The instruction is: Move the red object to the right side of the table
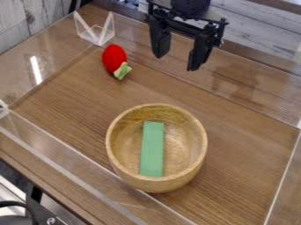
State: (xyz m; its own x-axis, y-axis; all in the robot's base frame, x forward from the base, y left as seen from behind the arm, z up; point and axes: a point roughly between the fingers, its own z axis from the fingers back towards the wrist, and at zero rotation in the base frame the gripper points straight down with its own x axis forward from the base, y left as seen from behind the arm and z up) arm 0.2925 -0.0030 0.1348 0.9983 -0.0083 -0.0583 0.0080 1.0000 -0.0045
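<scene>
Bright, even light; faint soft shadows; small details slightly blurred.
</scene>
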